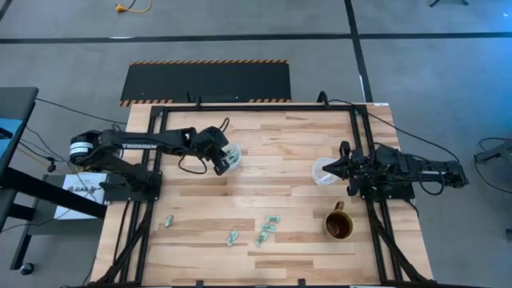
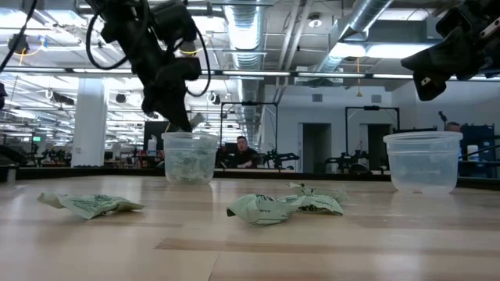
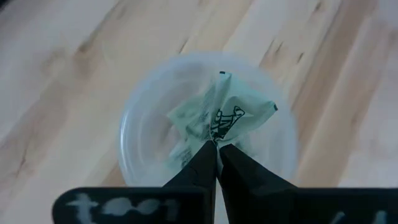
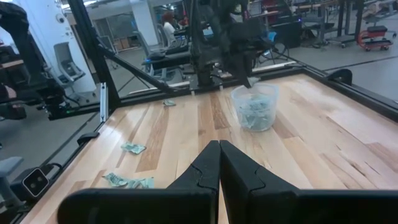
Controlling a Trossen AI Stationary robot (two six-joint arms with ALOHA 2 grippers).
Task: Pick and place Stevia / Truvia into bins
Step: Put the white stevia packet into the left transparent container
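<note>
Stevia sachet | your left gripper is pinching it over the upper-left clear cup, ready for dropping | right gripper, jaws pressed together, is waiting beside the right-centre cup | loose sachets are lying along the lower centre.

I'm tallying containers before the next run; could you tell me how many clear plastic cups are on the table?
2. One clear cup sits under the left gripper and already holds sachets; the other clear cup stands beside the right gripper. None seems hidden.
</note>
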